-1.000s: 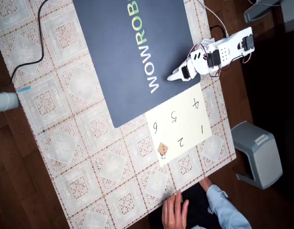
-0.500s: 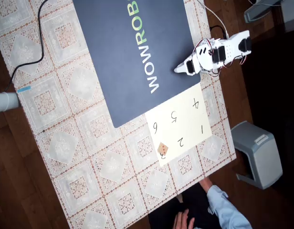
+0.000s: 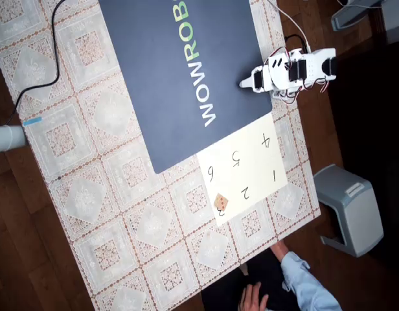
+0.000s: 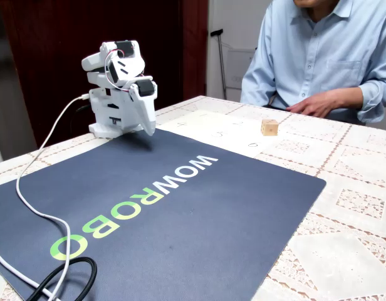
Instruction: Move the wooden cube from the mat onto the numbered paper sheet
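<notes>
Tan dotted wooden cube is seen resting on the cream numbered paper sheet, lower centre of the overhead view, off the navy mat. Light and rigid, it suits a grasp across opposite flat faces. The folded arm's white gripper looks empty; its jaws are shut.

soft, even indoor light, faint shadows, both views fairly sharp.

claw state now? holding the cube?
Claw: holds nothing; fully shut, folded back over the mat edge.
Wooden cube: lying free on the numbered paper sheet.
</notes>
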`<state>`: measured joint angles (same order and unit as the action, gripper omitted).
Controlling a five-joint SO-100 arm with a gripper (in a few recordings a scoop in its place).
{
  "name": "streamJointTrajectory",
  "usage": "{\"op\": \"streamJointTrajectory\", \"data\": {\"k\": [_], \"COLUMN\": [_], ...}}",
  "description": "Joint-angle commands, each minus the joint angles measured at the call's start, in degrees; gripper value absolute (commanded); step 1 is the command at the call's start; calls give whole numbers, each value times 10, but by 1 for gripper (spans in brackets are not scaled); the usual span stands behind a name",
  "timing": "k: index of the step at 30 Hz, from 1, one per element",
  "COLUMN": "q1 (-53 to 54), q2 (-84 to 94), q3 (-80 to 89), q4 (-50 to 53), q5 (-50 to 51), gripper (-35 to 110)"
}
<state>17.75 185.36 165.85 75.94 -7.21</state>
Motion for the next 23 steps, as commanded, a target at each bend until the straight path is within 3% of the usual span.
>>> {"op": "streamJointTrajectory", "data": {"k": [1,13,23], "q1": [7,26,-5], "q2": [11,11,11], "q3": [2,2,-3], "q4": [15,14,32], "q5": [3,30,-40], "gripper": [0,0,0]}}
